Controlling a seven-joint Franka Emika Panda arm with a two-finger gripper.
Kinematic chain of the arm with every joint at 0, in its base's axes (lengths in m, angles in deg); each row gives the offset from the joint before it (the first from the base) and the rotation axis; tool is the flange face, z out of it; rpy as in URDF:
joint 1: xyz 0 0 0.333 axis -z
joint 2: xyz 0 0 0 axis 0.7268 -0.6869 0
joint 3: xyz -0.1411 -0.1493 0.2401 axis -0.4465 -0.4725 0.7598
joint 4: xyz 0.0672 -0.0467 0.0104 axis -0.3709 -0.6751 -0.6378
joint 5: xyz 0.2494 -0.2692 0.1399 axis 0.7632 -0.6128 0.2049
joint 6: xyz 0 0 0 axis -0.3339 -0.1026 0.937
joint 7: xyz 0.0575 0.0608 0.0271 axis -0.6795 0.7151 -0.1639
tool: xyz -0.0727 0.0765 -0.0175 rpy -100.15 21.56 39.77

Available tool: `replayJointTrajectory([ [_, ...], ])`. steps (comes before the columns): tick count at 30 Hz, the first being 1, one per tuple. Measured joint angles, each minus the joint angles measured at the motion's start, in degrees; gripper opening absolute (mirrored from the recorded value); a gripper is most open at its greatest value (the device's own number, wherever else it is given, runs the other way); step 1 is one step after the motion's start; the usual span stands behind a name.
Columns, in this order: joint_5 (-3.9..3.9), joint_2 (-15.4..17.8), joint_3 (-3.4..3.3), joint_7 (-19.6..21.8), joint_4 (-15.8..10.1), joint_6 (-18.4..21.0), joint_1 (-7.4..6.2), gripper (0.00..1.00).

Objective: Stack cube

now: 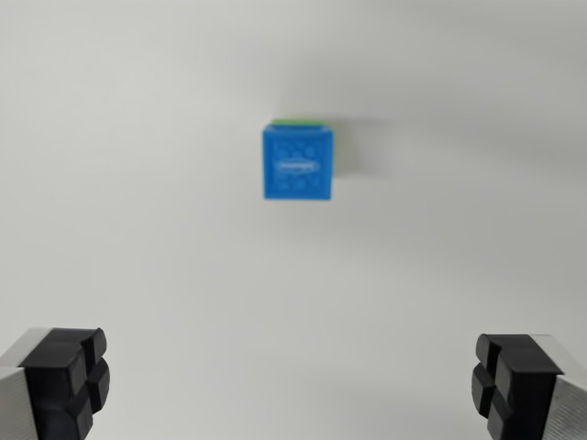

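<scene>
From above, the blue plastic cube with its studded, embossed top (298, 164) sits on the plain white bench (138, 183), a little above the middle of the wrist view, and a thin edge of a green block (300, 121) peeks out along its far side, so the blue one appears to be resting squarely on the green one. The picture is soft, so I cannot say how exactly the edges line up, only that the blue cube covers almost all of what is beneath it. The gripper (292, 385) hangs well above and clear of the pair, its two black rubber pads (69, 376) spread wide at the bottom corners of the view, holding nothing, with bare bench between them. To my eye the stacking itself looks done: the blue cube is on top and nothing touches it. If that reading is right, what is left is only for the arm to draw away cleanly, straight up and off, without swinging a finger through the stack. If instead the stack needs correcting, the next move would call for bringing the wide-set fingers forward over the blue cube, centring it between the pads, and descending evenly so neither pad nudges it off the green block.
</scene>
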Motion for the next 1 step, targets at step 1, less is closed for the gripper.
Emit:
replayJointTrajectory([
  [1,0.0,0.0,0.0,0.0,0.0,0.0,0.0,1.0],
])
